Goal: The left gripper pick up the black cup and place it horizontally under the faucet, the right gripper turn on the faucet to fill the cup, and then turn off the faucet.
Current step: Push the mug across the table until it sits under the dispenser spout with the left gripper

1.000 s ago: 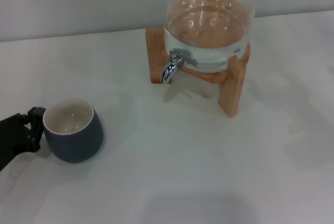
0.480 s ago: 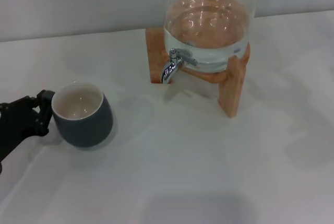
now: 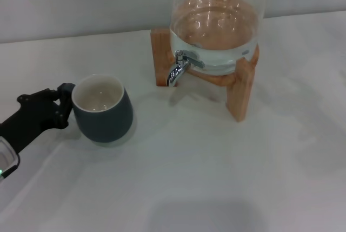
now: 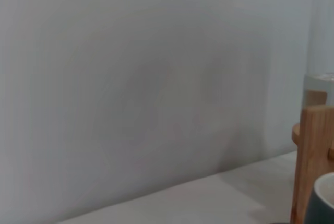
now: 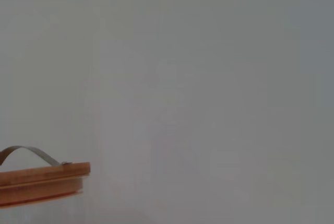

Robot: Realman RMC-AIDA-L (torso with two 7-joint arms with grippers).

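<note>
Charcoal and upright, the black cup (image 3: 102,110) sits clamped by its handle side in my left gripper (image 3: 60,107), well left of the faucet (image 3: 178,68). Pickup looks done; placing under the spout, filling and shutting off remain. My right gripper is out of sight.

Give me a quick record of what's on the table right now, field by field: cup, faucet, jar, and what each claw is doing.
cup: black cup, upright, cream inside looks empty, standing left of and nearer than the faucet, not under it
faucet: chrome faucet on the jar's front, spout down, no water running
jar: clear jar part full of water, on a wooden stand
left claw: left claw shut on the cup at its handle side
right claw: not in view
table: white table
</note>
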